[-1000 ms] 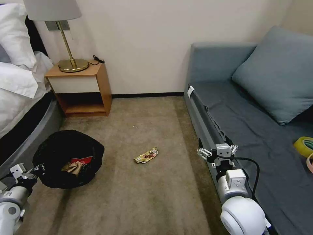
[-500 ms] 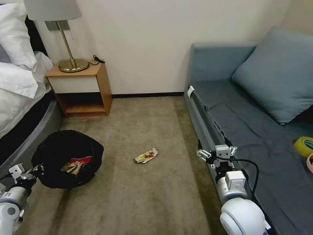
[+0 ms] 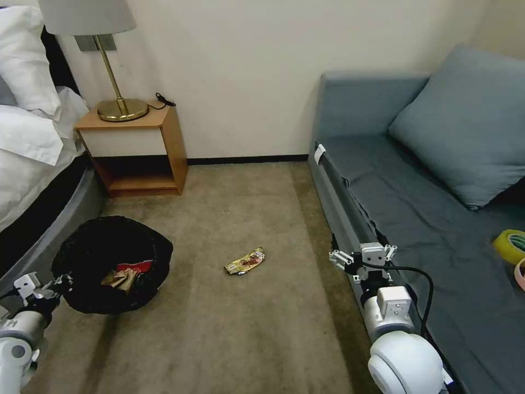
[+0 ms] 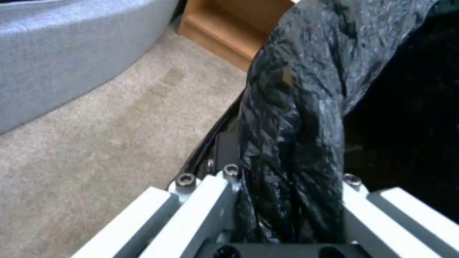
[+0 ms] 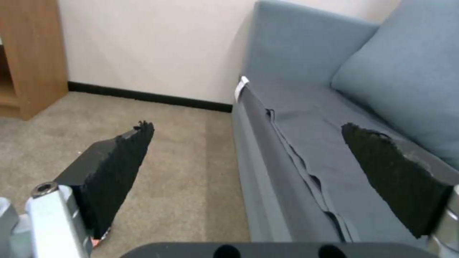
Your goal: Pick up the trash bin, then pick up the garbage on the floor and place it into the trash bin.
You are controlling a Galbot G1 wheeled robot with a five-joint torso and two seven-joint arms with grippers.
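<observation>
The trash bin point(image 3: 112, 265), lined with a crinkly black bag, hangs at the lower left of the head view. My left gripper point(image 3: 52, 287) is shut on its near rim; the left wrist view shows the bag-covered rim point(image 4: 292, 143) clamped between the fingers. Inside the bin lie a red-and-white carton point(image 3: 135, 267) and brown crumpled paper point(image 3: 117, 280). A shiny gold-brown snack wrapper point(image 3: 245, 261), one piece of the garbage, lies on the carpet mid-floor. My right gripper point(image 3: 362, 256) hovers open by the sofa's front edge, well right of the wrapper; its black pads point(image 5: 119, 168) stand wide apart.
A wooden nightstand point(image 3: 136, 150) with a brass lamp point(image 3: 112, 71) stands at the back left beside the bed point(image 3: 33, 158). A grey-blue sofa point(image 3: 426, 208) lines the right side, with a yellow-green tape roll point(image 3: 509, 245) on its seat. Open carpet lies around the wrapper.
The bin and my left gripper have shifted slightly left and a little up. My right gripper has barely moved. The wrapper stays put.
</observation>
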